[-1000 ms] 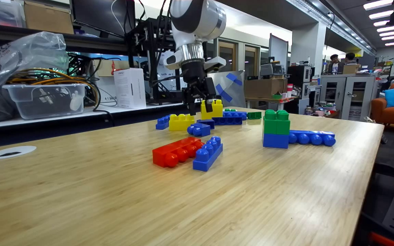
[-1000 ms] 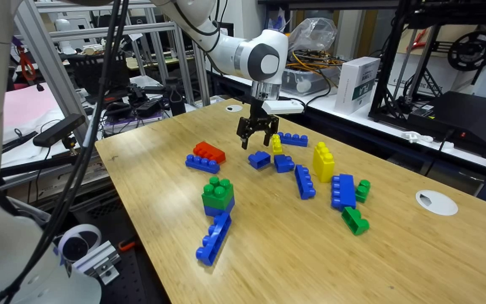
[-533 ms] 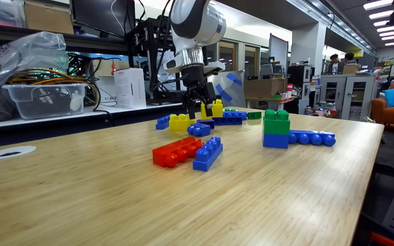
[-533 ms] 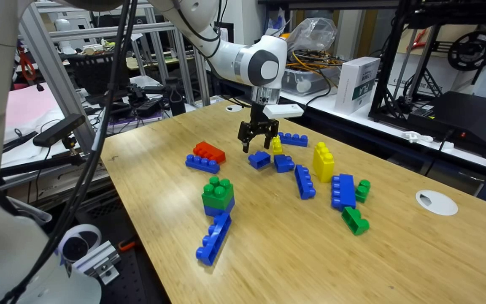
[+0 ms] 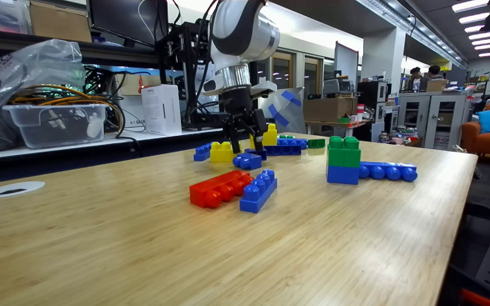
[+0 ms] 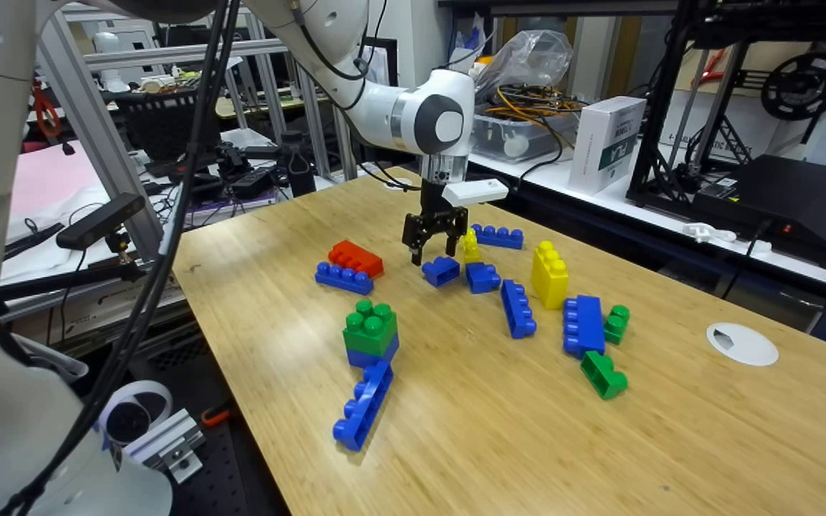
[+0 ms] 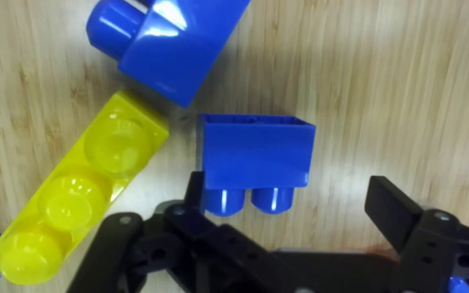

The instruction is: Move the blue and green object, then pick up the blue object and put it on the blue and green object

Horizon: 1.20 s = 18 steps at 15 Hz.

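The empty hand [image 7: 288, 188] hangs wide open over the desk [image 6: 499, 401], and the small blue brick [image 7: 257, 154] lies on its side below, between the fingers [image 7: 393, 211] in the wrist view, nearer one, and well apart from the green-and-blue tower [image 6: 371, 335].

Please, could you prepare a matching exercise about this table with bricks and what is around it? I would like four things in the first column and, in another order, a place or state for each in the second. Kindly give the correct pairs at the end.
Things
1. Gripper
2. Blue and green object
3. Red brick
4. White box

Places and states
A. Standing on the white shelf
B. Upright, with four green studs on top
C. Open and empty, near a small blue brick
D. Lying with its studs towards a blue strip

Correct pairs: 1-C; 2-B; 3-D; 4-A
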### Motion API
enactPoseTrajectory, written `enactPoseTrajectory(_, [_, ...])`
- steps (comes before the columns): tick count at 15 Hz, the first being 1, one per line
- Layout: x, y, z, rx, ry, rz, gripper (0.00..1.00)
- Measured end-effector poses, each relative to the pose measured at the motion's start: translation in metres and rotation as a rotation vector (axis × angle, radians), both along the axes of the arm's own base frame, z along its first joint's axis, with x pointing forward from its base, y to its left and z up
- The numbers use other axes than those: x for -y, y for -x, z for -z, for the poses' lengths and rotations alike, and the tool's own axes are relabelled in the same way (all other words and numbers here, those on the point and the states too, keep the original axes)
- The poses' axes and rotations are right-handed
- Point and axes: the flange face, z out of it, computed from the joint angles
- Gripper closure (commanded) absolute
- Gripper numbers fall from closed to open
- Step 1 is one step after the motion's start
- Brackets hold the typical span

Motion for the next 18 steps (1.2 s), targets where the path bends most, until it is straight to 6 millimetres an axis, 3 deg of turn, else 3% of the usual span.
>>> enactPoseTrajectory(10, [0.002,0.003,0.009,0.044,0.037,-0.011,0.00])
enactPoseTrajectory(18, [-0.020,0.010,0.011,0.071,0.099,-0.054,0.00])
